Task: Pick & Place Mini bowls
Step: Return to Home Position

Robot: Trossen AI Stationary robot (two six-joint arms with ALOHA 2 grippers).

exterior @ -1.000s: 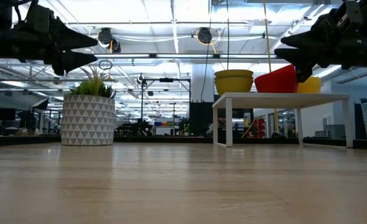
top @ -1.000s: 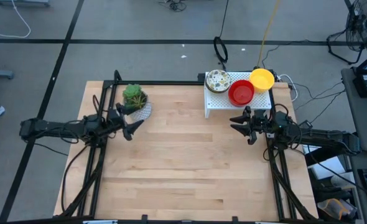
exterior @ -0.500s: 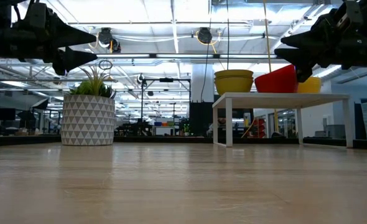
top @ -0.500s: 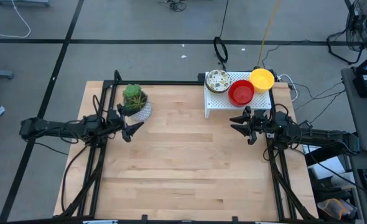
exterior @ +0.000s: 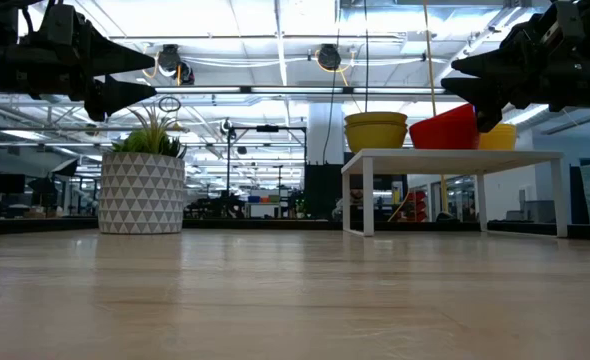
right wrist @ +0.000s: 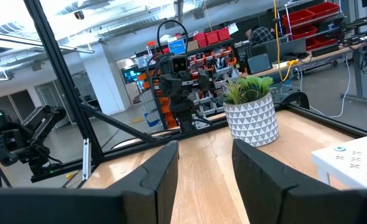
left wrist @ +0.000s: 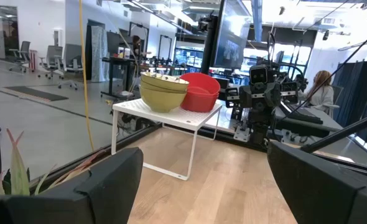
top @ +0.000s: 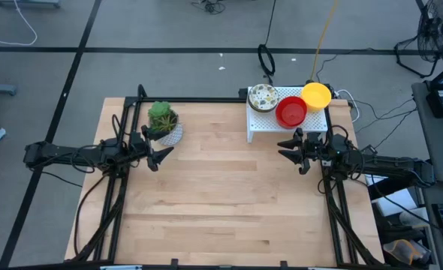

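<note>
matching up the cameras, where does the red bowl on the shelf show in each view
High view: red bowl on the shelf, right of centre, at the table's far side.
Low view: red bowl on the shelf top, right of middle.
Left wrist view: red bowl on the shelf, near the picture's centre.
Right wrist view: not in it; only a shelf corner shows.
Shared landmark: the white shelf.

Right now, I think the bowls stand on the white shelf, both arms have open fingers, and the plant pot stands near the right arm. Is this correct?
Not quite. In the high view the plant pot stands near the left gripper, not the right gripper. The rest holds: the bowls stand on the white shelf, and both grippers have open fingers.
</note>
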